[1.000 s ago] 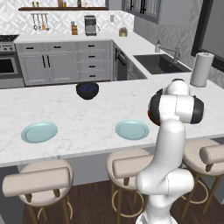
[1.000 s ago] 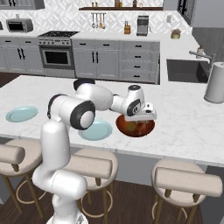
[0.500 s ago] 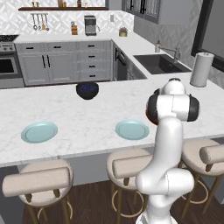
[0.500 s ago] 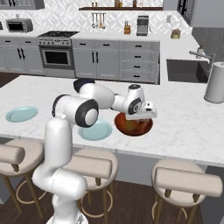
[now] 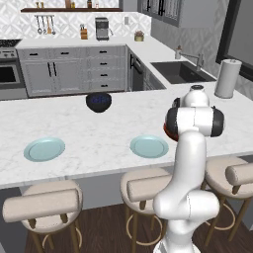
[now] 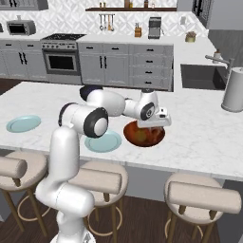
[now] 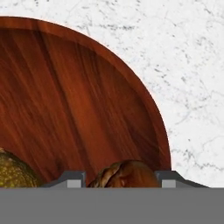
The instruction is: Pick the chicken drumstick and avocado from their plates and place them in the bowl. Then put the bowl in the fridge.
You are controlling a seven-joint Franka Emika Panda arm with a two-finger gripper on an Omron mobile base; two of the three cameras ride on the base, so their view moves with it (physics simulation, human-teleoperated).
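Now the gripper [image 6: 151, 127] hangs low over the reddish-brown bowl [image 6: 144, 135], which sits on the marble counter [image 6: 204, 137] near its front edge. In the hand view the two fingertips [image 7: 73, 178] stand apart with the thick brown end of the chicken drumstick [image 7: 126, 175] between them, low inside the bowl close to its rim; whether the pads press on it or merely flank it cannot be told. The speckled yellow-green avocado [image 7: 13, 171] lies in the bowl too, off to the left of the fingers in that view. Compared with a second ago the hand has shifted a little away from the counter's front edge and sits slightly higher in the right base view, while the bowl itself and the gap between the fingers look unchanged. Both pale blue plates lie bare on the counter along the same front edge: one plate [image 6: 104, 142] just beside the bowl, the other plate [image 6: 23, 123] well apart toward the counter's far end. A small dark bowl [image 5: 98, 102] rests nearer the back edge of the counter, and a paper towel roll [image 6: 234, 90] stands upright by the sink [image 5: 182, 72]. From the left base view the arm's own elbow [image 5: 194, 121] covers most of the reddish bowl. Padded stools [image 6: 203, 198] line the front of the counter.
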